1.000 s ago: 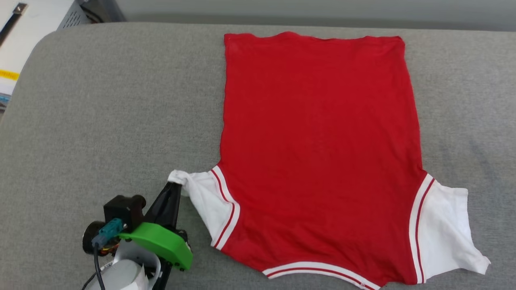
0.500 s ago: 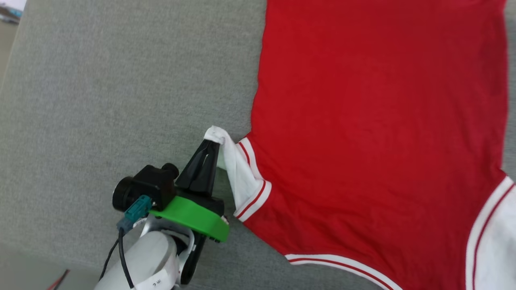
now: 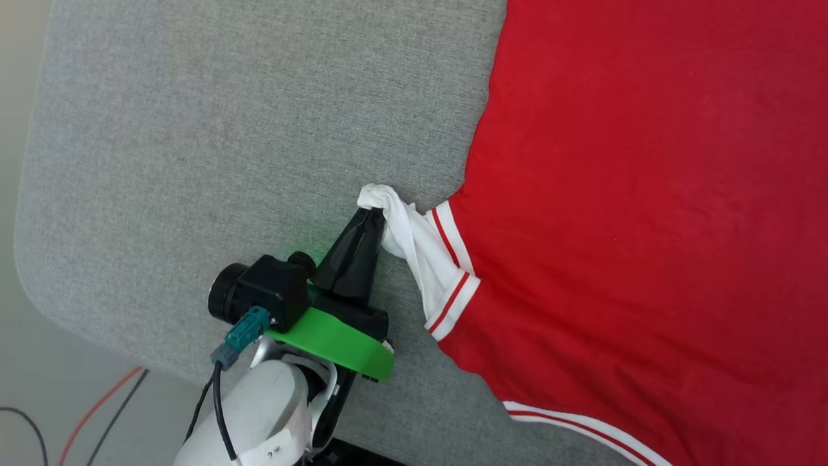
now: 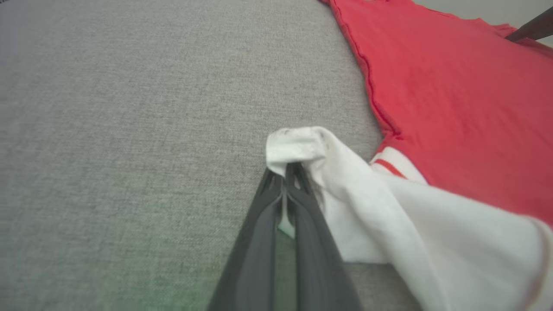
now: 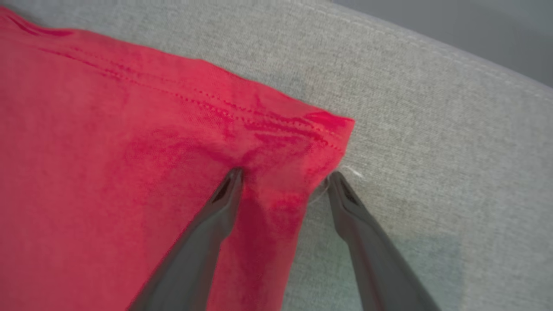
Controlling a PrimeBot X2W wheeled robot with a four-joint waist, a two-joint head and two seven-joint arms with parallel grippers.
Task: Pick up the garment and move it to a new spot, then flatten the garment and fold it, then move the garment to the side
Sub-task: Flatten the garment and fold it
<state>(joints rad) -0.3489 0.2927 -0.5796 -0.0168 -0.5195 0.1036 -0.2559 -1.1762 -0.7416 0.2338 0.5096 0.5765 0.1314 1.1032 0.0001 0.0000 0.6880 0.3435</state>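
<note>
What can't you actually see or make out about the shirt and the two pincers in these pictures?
- Head view: the shirt runs off the top and right edges, so its other sleeve is cut off.
- Left wrist view: how much sleeve the shut left pincer holds; cloth drapes over its tips.
- Right wrist view: whether the open right pincer touches the shirt's corner; its tips are blurred.
</note>
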